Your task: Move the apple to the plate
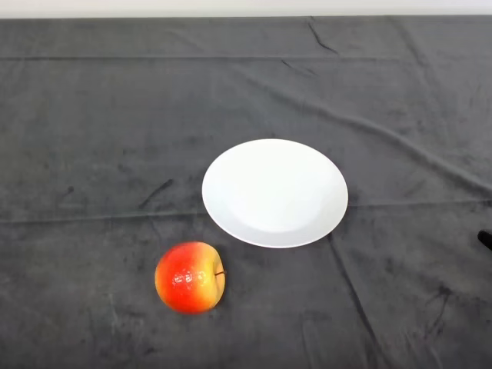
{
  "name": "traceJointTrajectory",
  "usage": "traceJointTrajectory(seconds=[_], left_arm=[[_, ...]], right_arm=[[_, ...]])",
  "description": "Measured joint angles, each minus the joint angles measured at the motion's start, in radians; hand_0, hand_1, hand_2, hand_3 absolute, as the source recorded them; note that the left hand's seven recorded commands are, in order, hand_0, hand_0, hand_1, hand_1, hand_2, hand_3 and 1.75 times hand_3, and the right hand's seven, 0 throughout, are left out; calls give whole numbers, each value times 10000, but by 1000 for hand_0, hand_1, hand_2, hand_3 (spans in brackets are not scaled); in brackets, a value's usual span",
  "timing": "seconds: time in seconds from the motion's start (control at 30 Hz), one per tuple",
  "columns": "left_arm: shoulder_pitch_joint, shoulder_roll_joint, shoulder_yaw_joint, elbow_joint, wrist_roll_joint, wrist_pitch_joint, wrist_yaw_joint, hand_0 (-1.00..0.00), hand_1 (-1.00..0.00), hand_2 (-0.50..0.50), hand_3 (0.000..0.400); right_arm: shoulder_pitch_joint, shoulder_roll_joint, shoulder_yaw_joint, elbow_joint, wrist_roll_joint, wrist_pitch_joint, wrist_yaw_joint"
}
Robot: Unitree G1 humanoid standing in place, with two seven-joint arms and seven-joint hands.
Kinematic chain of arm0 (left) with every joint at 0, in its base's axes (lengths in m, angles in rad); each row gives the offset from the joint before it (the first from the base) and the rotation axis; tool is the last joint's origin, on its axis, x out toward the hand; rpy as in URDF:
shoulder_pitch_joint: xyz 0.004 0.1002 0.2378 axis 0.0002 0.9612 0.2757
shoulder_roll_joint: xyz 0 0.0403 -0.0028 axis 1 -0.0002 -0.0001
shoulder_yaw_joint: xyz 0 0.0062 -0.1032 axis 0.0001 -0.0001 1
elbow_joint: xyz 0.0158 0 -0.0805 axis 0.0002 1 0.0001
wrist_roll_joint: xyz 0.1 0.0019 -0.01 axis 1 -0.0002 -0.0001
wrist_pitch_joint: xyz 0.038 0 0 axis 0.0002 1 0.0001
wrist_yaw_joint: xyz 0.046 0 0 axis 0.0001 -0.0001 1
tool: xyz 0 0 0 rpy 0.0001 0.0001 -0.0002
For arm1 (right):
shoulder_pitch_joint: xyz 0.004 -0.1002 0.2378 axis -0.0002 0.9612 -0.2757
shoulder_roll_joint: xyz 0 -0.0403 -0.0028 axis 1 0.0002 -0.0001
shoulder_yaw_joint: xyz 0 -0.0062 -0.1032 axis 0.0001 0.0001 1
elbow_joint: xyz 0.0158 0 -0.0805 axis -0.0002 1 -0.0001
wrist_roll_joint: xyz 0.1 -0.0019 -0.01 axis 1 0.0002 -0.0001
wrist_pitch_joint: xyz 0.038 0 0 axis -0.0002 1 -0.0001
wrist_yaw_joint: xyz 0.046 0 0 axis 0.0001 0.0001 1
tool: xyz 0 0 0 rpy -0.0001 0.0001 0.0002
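Note:
A red and yellow apple lies on the dark cloth near the front of the table, its stem pointing right. A white round plate sits on the cloth just behind it and to its right, with nothing on it. A small gap of cloth separates the apple from the plate's rim.
The dark grey cloth covers the whole table and has folds and creases, with a long ridge running from the back centre toward the right. A pale strip shows beyond the table's far edge.

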Motion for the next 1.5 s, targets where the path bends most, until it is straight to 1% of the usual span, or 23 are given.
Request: traceJointTrajectory(seconds=[0.13, 0.2, 0.27, 0.4, 0.57, 0.67, 0.83, 0.9, 0.97, 1.07, 1.23, 1.33, 1.4, 1.5], left_arm=[[-257, -34, -353, 0, 205, 0, -267, 0, 0, 0, 0], [-324, -65, -402, 0, 345, -1, -397, 0, 0, 0, 0], [-357, -125, -686, 0, 465, -3, -537, 0, 0, 0, 0], [-365, -392, -1055, -2, 764, -3, -815, 0, 0, 0, 0], [-349, -884, -1687, -139, 1129, 5, -1329, 0, 0, 0, 0], [-237, -1132, -2107, -921, 1282, 42, -1675, 0, 0, 0, 0], [-143, -1161, -2612, -2523, 1533, 311, -2322, 0, 0, 0, 0], [79, -1160, -2730, -3430, 1600, 451, -2674, 0, 0, 0, 0], [338, -1160, -2809, -4089, 1610, 591, -2985, 0, 0, 0, 0], [860, -1160, -3188, -5015, 1619, 971, -3434, 0, 0, 0, 0], [1668, -1176, -3748, -6213, 1751, 1752, -3929, 0, 0, 0, 0], [2028, -1194, -3871, -7031, 1858, 2269, -4125, 0, 0, 0, 0], [2184, -1197, -3906, -7575, 1950, 2558, -4227, 0, 0, 0, 0], [2212, -1214, -3953, -8258, 2031, 2982, -4423, 0, 0, 0, 0]], right_arm=[[-1, 0, 0, 0, 0, -3, 0], [-1, 0, 0, 0, 0, -4, 3], [-1, -1, -1, 1, 0, -12, 2], [-1, -2, -2, 1, 1, -20, 1], [-2, -2, -1, 0, 0, -36, 2], [-2, 0, 0, 0, 0, -73, 1], [-2, 0, -1, -3, 0, -91, 1], [-3, 1, 5, -9, -2, -93, 5], [-2, 1, 3, -33, -2, -103, 9], [-3, 1, 2, -108, -2, -102, 5], [-5, -6, -2, -116, -3, -93, 1], [-5, -6, -1, -125, -4, -89, -12], [-4, -7, -6, -127, -3, -86, -18], [-4, -7, -5, -170, -4, -70, -20]])
